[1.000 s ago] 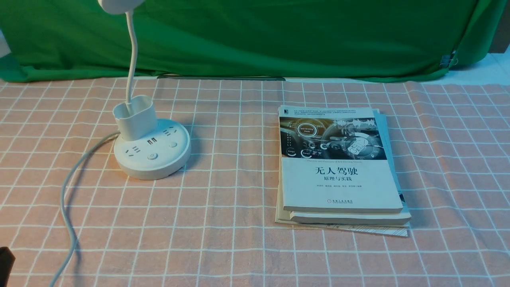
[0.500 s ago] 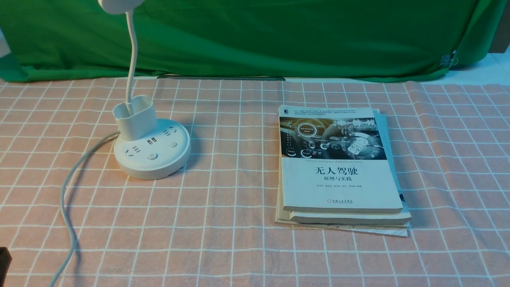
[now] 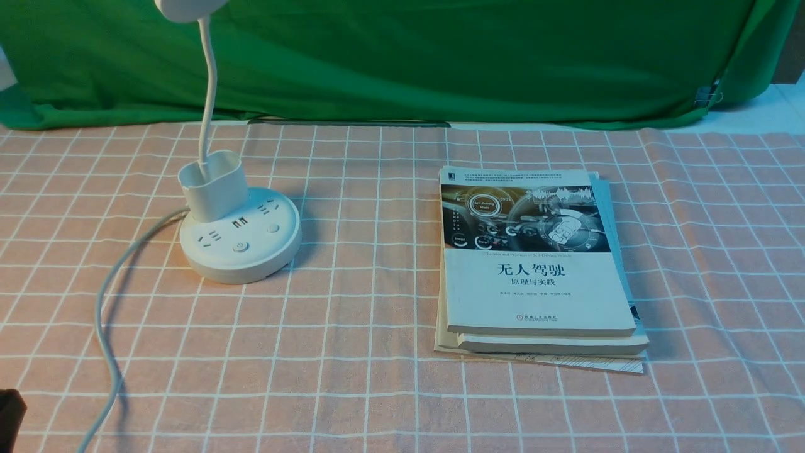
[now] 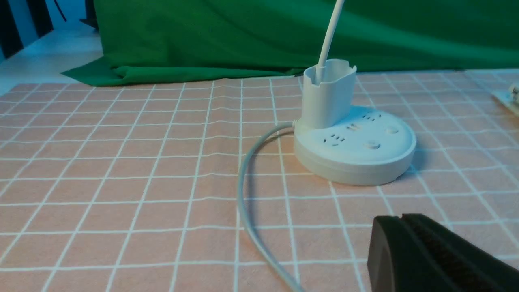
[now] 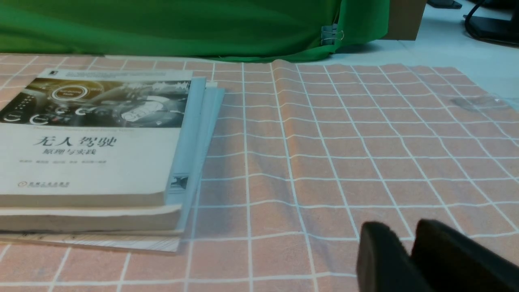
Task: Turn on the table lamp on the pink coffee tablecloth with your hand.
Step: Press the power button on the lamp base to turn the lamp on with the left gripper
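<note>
The white table lamp [image 3: 242, 242] stands on the left of the pink coffee tablecloth [image 3: 352, 352]. Its round base carries sockets, USB ports and two buttons. An oval cup [image 3: 214, 185] and a thin gooseneck [image 3: 207, 94] rise to the head [image 3: 188, 7], which the top edge cuts off. Its grey-white cord [image 3: 104, 314] runs toward the front edge. My left gripper [image 4: 401, 220] is shut and empty, held well above the cloth. Only a dark corner of it [image 3: 9, 409] shows in the front view. My right gripper [image 5: 407, 235] is empty, with a narrow gap between its tips.
A stack of books [image 3: 534, 264] lies right of centre and also shows in the right wrist view [image 5: 93, 142]. A green cloth backdrop [image 3: 440, 56] closes off the far edge. The lamp's cord [image 4: 243, 194] lies on the cloth.
The dark corner of my left gripper at the bottom left of the front view shifted slightly. The lamp and the books have not moved.
</note>
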Tool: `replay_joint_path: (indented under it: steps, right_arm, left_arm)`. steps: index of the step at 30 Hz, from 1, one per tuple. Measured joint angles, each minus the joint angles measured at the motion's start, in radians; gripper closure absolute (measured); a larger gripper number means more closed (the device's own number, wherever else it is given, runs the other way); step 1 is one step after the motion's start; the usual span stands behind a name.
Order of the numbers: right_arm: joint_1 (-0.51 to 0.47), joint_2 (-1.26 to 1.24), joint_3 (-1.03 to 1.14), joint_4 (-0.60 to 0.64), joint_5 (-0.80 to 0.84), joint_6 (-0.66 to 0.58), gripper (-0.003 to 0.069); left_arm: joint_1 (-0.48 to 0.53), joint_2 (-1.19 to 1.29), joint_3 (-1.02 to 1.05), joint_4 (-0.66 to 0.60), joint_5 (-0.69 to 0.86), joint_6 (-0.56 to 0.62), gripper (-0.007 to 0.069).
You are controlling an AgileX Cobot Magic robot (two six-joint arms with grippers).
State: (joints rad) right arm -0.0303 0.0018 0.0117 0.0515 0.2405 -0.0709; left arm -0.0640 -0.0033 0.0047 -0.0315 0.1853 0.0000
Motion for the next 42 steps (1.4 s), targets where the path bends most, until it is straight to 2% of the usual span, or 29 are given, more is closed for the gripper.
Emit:
replay_joint_path:
  steps: [2, 5, 6, 7, 8, 10, 14, 15, 17, 20, 22, 23, 25, 26, 28, 30, 31, 33, 36, 38, 39, 41, 42]
  right_arm:
    - [0.000, 0.000, 0.000, 0.000, 0.000, 0.000, 0.0468]
    - [0.000, 0.000, 0.000, 0.000, 0.000, 0.000, 0.0463]
    - [0.000, 0.000, 0.000, 0.000, 0.000, 0.000, 0.0459]
    - [0.000, 0.000, 0.000, 0.000, 0.000, 0.000, 0.0459]
    - [0.000, 0.000, 0.000, 0.000, 0.000, 0.000, 0.0456]
    - [0.000, 0.000, 0.000, 0.000, 0.000, 0.000, 0.0454]
    - [0.000, 0.000, 0.000, 0.000, 0.000, 0.000, 0.0445]
    - [0.000, 0.000, 0.000, 0.000, 0.000, 0.000, 0.0445]
    - [0.000, 0.000, 0.000, 0.000, 0.000, 0.000, 0.0440]
    - [0.000, 0.000, 0.000, 0.000, 0.000, 0.000, 0.0436]
    - [0.000, 0.000, 0.000, 0.000, 0.001, 0.000, 0.0430]
    - [0.000, 0.000, 0.000, 0.000, 0.001, 0.000, 0.0429]
    - [0.000, 0.000, 0.000, 0.000, 0.001, 0.000, 0.0424]
    - [0.000, 0.000, 0.000, 0.000, 0.001, 0.000, 0.0424]
    - [0.000, 0.000, 0.000, 0.000, 0.001, 0.000, 0.0424]
    - [0.000, 0.000, 0.000, 0.000, 0.001, 0.000, 0.0422]
    - [0.000, 0.000, 0.000, 0.000, 0.001, 0.000, 0.0422]
    - [0.000, 0.000, 0.000, 0.000, 0.001, 0.000, 0.0422]
    - [0.000, 0.000, 0.000, 0.000, 0.001, 0.000, 0.0422]
    - [0.000, 0.000, 0.000, 0.000, 0.001, 0.000, 0.0421]
    - [0.000, 0.000, 0.000, 0.000, 0.001, 0.000, 0.0421]
    - [0.000, 0.000, 0.000, 0.000, 0.001, 0.000, 0.0421]
    - [0.000, 0.000, 0.000, 0.000, 0.001, 0.000, 0.0421]
  left_arm:
    - [0.000, 0.000, 0.000, -0.021, -0.042, 0.000, 0.0602]
    - [0.000, 0.000, 0.000, -0.053, -0.218, 0.000, 0.0602]
    - [0.000, 0.000, 0.000, -0.054, -0.354, 0.000, 0.0602]
    - [0.000, 0.000, 0.000, -0.054, -0.390, 0.000, 0.0602]
    - [0.000, 0.000, 0.000, -0.045, -0.533, 0.000, 0.0602]
    - [0.000, -0.001, 0.000, -0.012, -0.703, 0.008, 0.0602]
    - [0.000, -0.001, 0.000, 0.056, -0.966, 0.021, 0.0602]
    - [0.000, -0.001, 0.000, 0.061, -1.015, 0.009, 0.0602]
    - [0.000, -0.001, -0.014, 0.048, -1.089, -0.095, 0.0602]
    - [0.000, 0.009, -0.118, 0.043, -1.025, -0.187, 0.0602]
    - [0.000, 0.055, -0.261, 0.051, -0.820, -0.233, 0.0602]
    - [0.000, 0.055, -0.275, 0.053, -0.797, -0.235, 0.0602]
    - [0.000, 0.170, -0.445, 0.097, -0.448, -0.237, 0.0602]
    - [0.000, 0.180, -0.454, 0.099, -0.424, -0.237, 0.0602]
    - [0.000, 0.315, -0.512, 0.110, -0.185, -0.239, 0.0602]
    - [0.000, 0.442, -0.504, 0.061, -0.064, -0.240, 0.0602]
    - [0.000, 0.455, -0.504, 0.061, -0.054, -0.241, 0.0602]
    - [0.000, 0.640, -0.480, -0.081, 0.026, -0.235, 0.0602]
    - [0.000, 0.837, -0.494, -0.306, 0.099, -0.122, 0.0602]
    - [0.000, 0.995, -0.553, -0.496, 0.188, 0.081, 0.0602]
    - [0.000, 0.995, -0.560, -0.510, 0.196, 0.081, 0.0602]
    - [-0.001, 1.168, -0.660, -0.640, 0.289, 0.281, 0.0602]
    - [-0.001, 1.181, -0.670, -0.647, 0.296, 0.290, 0.0602]
